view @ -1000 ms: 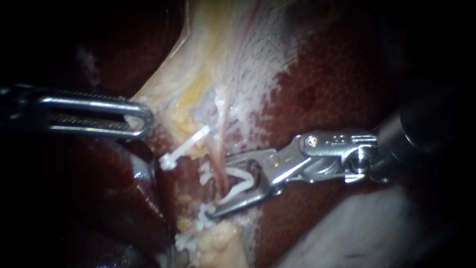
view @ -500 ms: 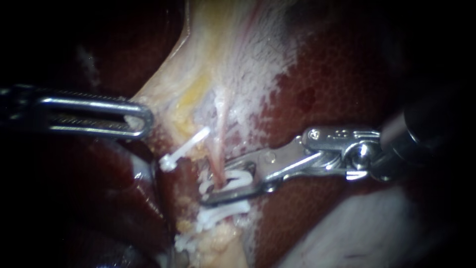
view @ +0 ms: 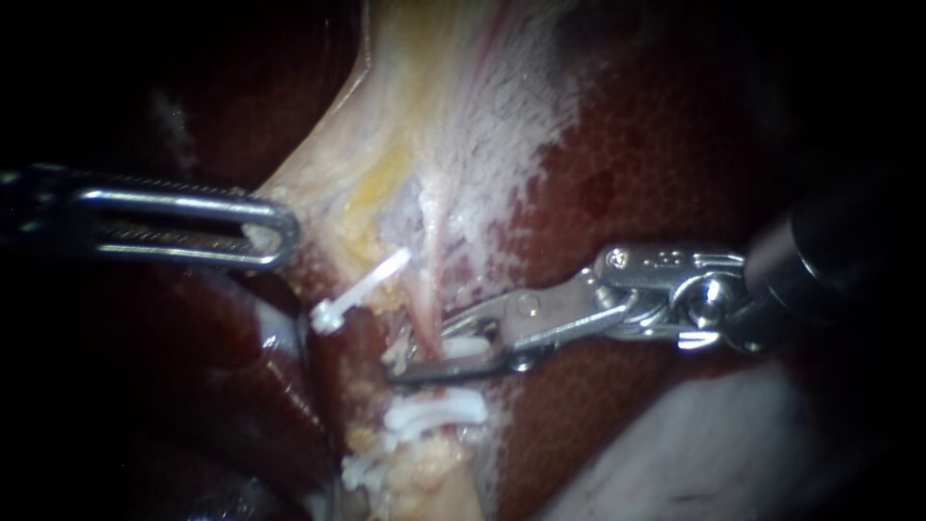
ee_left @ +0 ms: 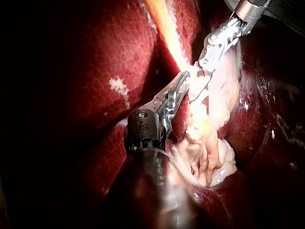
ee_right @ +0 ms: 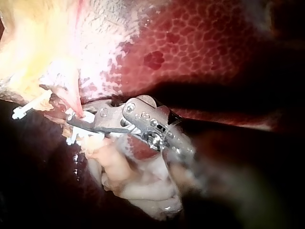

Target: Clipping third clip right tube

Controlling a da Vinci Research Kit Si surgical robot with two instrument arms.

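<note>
My right instrument (view: 413, 370) comes in from the right, and its jaws are still partly open, holding an unclosed white clip (view: 465, 347) around the thin pink right tube (view: 424, 301). Just below it on the same tube sits another white clip (view: 436, 413), and a further one (view: 365, 473) lies lower still. To the left, a slanted white clip (view: 362, 287) crosses the neighbouring strand. My left instrument (view: 278, 232) holds the pale tissue edge (view: 318, 193) with its jaws shut on it. In the right wrist view, the right instrument's jaws (ee_right: 72, 122) are at the tube's base.
Dark red liver (view: 656, 164) lies to the right and under the right instrument's shaft. Pale yellowish tissue (view: 424, 106) fans upward from the tubes. A dark, glossy lobe (view: 241, 386) lies below the left instrument. In the left wrist view the right instrument (ee_left: 209, 52) reaches in ahead of the left one.
The right instrument's jaws have closed from wide open to partly open, not yet squeezing the white clip flat across the right tube. The left instrument has kept its hold and not moved.
</note>
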